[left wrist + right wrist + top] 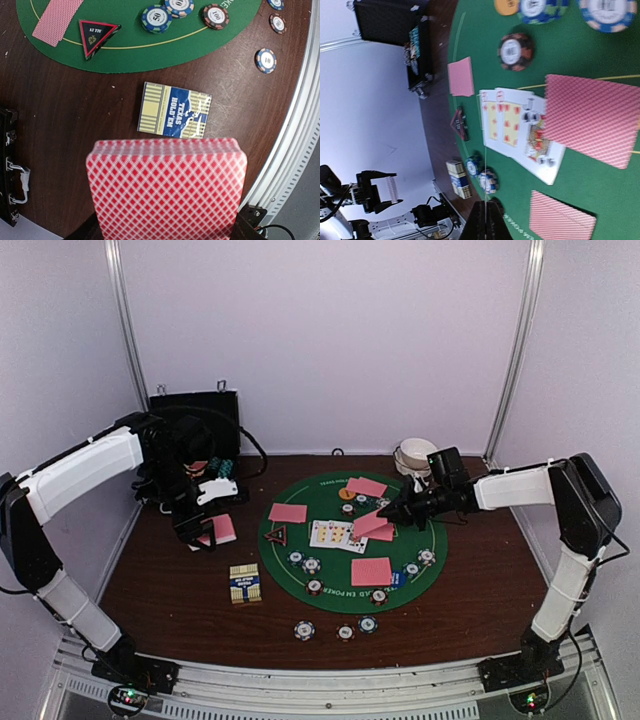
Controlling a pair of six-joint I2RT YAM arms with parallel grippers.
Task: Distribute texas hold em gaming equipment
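Jaws of the L gripper [203, 531] clamp the deck of pink-backed cards [166, 187] by its long sides. The backs face the wrist cam, and the deck is held over bare wood left of the green mat [420, 532]. R gripper [485, 222] jaws are shut tip to tip, low over the mat's middle. A thin pale line runs up from the tips in the wrist view, maybe a card seen edge-on, can't tell.

On the mat:
- face-up cards [335, 535] fanned at centre
- overlapping card [592, 120], face down, covering their right end, right by the R tips
- left card [288, 512], far card [367, 487] and near card [371, 571], all face down and well apart
- red triangular button [97, 35] at the mat's left edge, just beside the left card
- orange button [347, 494] close to the far card
- mat chips [156, 18] along the near-left rim, w/ more at the near-right rim and by the orange button

Off the mat:
- three loose chips [345, 632] in a rough row on the wood, near side
- card box [174, 110] lying flat on the wood betw. deck and mat, apart from both
- white bowl [415, 453] beyond the mat's far-right rim
- black case [195, 415] standing open at far left
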